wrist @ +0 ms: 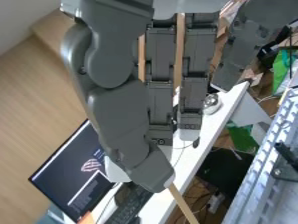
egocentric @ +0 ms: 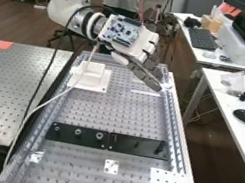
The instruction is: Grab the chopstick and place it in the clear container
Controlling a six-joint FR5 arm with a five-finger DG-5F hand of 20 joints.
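The robot hand (egocentric: 143, 45) was above the far part of the perforated counter (egocentric: 118, 117), its grip narrow, pinching the chopstick (wrist: 183, 206) between thumb and fingers. In the wrist view, one end of the chopstick stuck out past the thumb tip and was cut off by the frame; the thumb hid more of it. Any print on the one circuit board (egocentric: 122, 30) was too small to read. On the counter were one white block (egocentric: 92, 69) on a square base, two black plates (egocentric: 77, 135) side by side, and three small white plates (egocentric: 169, 180).
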